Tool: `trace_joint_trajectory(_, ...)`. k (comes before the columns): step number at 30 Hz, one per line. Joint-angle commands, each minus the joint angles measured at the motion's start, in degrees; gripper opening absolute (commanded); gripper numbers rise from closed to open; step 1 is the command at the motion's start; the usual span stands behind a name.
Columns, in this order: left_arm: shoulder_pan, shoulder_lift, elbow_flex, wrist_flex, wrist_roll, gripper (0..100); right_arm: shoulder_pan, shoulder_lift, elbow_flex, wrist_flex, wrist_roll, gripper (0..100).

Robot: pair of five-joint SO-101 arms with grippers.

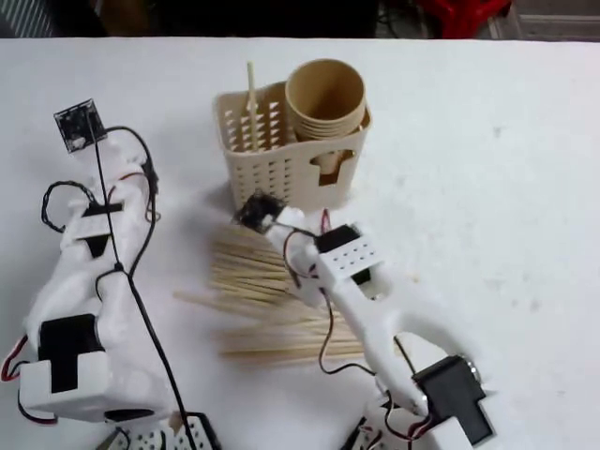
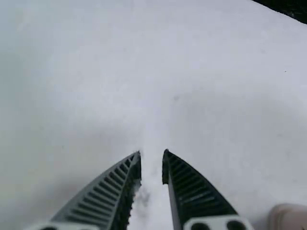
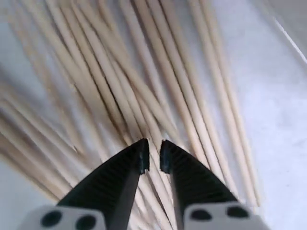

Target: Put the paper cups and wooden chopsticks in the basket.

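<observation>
The job looks roughly half done. The paper cups [image 1: 325, 94] are already nested in a stack and stand in one end of the basket [image 1: 281, 173], which sits toward the far edge of the table [image 1: 487, 187], about midway along it. A single chopstick [image 1: 251, 103] stands upright in the other end of the basket, poking well above the rim. I see no loose cups on the table.

What remains is nearly all the chopsticks [image 1: 253, 281]. They lie in a loose, fanned heap between the basket and the near edge, some crossing others and a few strays sticking out to the side.

The right gripper [image 3: 153, 155] is down over that heap, just in front of the basket. Its jaws are a sliver apart, with the tips right at the sticks, and I can see nothing clamped between them. The left gripper [image 2: 151, 167] rests over bare table toward the far-left corner. Its jaws are slightly apart and hold nothing.

The sticks are pale, smooth, round wood, thin and long, so I expect they will roll and slip easily. The cups are plain tan paper with rolled lips. The basket is cream plastic, boxy, with walls pierced by rows of small holes and a cut-out handle. The table is matte white, and the jaws are dark with ribbed backs.
</observation>
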Motion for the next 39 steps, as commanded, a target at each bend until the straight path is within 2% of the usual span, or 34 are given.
trace_joint_trajectory(1,-0.13,-0.40,-2.64,-1.23,-0.44,9,-2.51,-0.75,-2.37,-0.75,7.30,18.5)
trace_joint_trajectory(5,-0.13,-0.40,-2.64,-1.23,-0.44,9,-2.33,-0.40,-3.87,-1.36,15.82,19.8)
trace_joint_trajectory(10,-0.13,-0.31,-2.64,-1.23,-0.44,9,-1.54,-0.13,-4.13,-4.70,19.52,19.8)
trace_joint_trajectory(22,-0.13,-0.31,-2.64,-1.23,-0.44,9,-1.54,2.07,0.44,-10.86,19.60,19.4)
trace_joint_trajectory(32,-0.13,-0.31,-2.64,-1.23,-0.44,9,-1.27,5.58,0.18,-10.42,18.99,2.2)
trace_joint_trajectory(36,-0.13,-0.31,-2.64,-1.23,-0.44,9,-1.19,3.56,0.44,-9.63,18.73,1.6)
trace_joint_trajectory(39,-0.13,-0.31,-2.64,-1.32,-0.44,9,-1.19,0.57,0.18,-7.16,15.38,1.5)
